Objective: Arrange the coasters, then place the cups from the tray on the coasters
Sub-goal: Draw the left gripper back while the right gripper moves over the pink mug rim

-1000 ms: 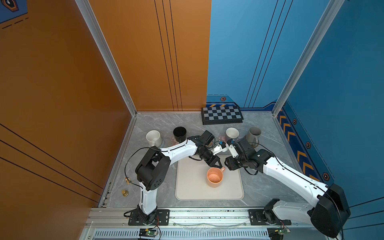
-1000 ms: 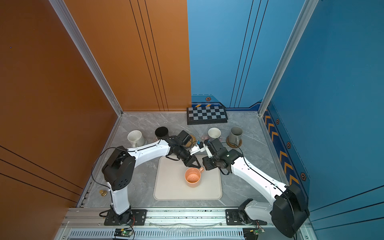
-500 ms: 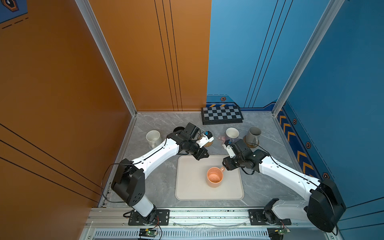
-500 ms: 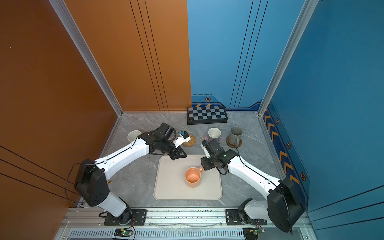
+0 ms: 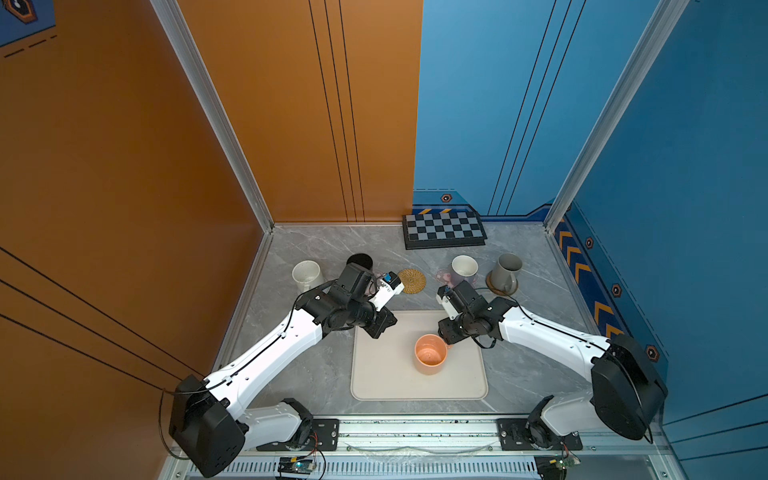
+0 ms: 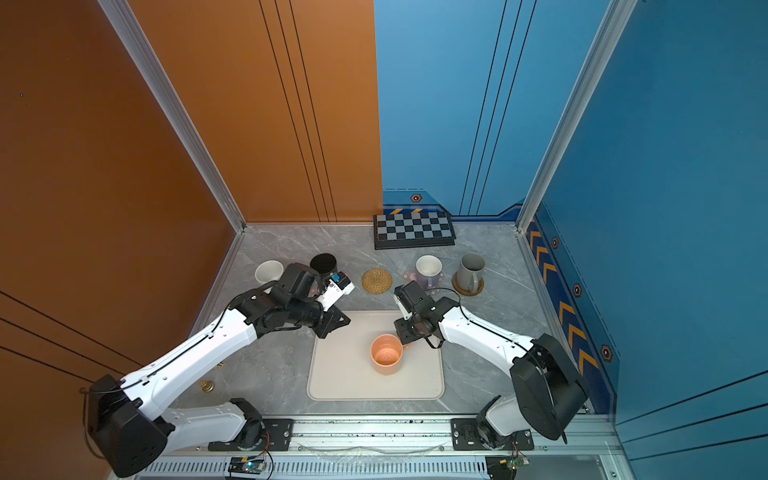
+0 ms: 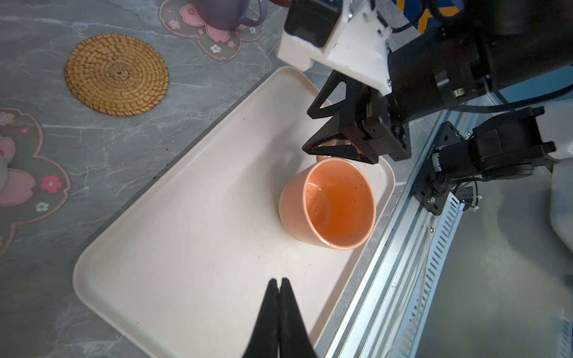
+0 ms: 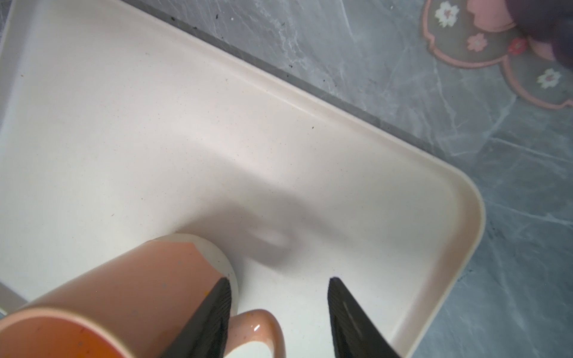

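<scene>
LAST CUP ON THE TRAY: the peach-orange cup (image 5: 431, 355) stands upright near the middle of the cream tray (image 5: 386, 384). Its mouth faces up and its long axis runs straight up and down. Its handle (image 8: 260, 322) is turned toward the far right corner and the right arm.

The right gripper (image 8: 279, 280) hangs low over that handle with its jaws about half apart. One finger sits close against the cup's wall and the other stands well clear on the outer side. Nothing is pinched yet, and whether the near finger has entered the loop cannot be told from here. The left gripper (image 7: 278, 282) is closed tight and empty, poised over the tray's far left corner.

Trouble looks likeliest at the squeeze. If the near finger meets the wall before the far one reaches the handle, the cup may skid or spin on the smooth tray. The handle is glossy, and a cup lifted by it carries its weight off to one side, so it could swing, tip or slip out.

The bare straw coaster (image 5: 411, 281) lies just beyond the tray's far edge. The lavender cup (image 5: 464, 266) is near it on its pink flower coaster (image 7: 217, 37), and the left arm is close on the other side, so a wide swing could clip either
</scene>
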You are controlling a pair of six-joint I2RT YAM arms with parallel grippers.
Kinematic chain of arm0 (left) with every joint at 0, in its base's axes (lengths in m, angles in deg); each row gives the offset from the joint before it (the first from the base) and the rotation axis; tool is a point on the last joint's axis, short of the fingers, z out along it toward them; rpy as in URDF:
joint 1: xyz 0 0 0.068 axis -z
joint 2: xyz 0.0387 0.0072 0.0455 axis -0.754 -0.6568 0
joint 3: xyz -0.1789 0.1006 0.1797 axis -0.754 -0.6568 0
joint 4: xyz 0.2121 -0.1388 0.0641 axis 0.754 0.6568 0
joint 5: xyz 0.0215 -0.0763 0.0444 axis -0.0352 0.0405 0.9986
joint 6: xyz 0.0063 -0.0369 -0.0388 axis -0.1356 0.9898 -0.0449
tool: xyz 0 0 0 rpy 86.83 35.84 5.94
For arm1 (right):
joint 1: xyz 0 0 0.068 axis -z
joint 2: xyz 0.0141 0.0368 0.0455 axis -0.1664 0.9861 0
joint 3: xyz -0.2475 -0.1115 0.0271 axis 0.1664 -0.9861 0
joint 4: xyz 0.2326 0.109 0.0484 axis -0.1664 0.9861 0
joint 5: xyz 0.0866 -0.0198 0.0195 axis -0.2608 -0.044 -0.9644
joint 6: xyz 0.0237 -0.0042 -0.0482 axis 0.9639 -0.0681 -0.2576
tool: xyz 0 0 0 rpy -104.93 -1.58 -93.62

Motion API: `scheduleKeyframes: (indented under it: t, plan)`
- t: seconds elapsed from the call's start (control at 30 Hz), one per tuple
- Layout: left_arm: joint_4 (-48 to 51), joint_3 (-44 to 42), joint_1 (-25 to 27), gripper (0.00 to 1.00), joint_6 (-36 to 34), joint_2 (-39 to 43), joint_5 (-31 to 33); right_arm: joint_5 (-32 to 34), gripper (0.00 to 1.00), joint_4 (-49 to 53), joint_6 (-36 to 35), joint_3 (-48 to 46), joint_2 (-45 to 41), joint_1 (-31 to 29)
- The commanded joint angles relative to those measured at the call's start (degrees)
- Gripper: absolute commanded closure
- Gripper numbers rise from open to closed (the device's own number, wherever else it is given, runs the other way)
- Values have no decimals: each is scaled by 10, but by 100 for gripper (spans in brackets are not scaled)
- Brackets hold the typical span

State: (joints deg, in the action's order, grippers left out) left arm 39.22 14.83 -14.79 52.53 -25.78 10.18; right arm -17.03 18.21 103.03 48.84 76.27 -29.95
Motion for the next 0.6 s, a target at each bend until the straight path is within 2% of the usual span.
scheduleKeyframes:
  t: [0.0,0.27,0.57]
  plan:
    - [9,-21,-4,93,18,22,17,21,48,43,29,-28,-27,-25]
    - [8,-24,5,93,25,33,15,52,48,84,82,-68,-77,-58]
    - [-6,-28,30,93,32,31,22,49,47,108,143,-116,-154,-79]
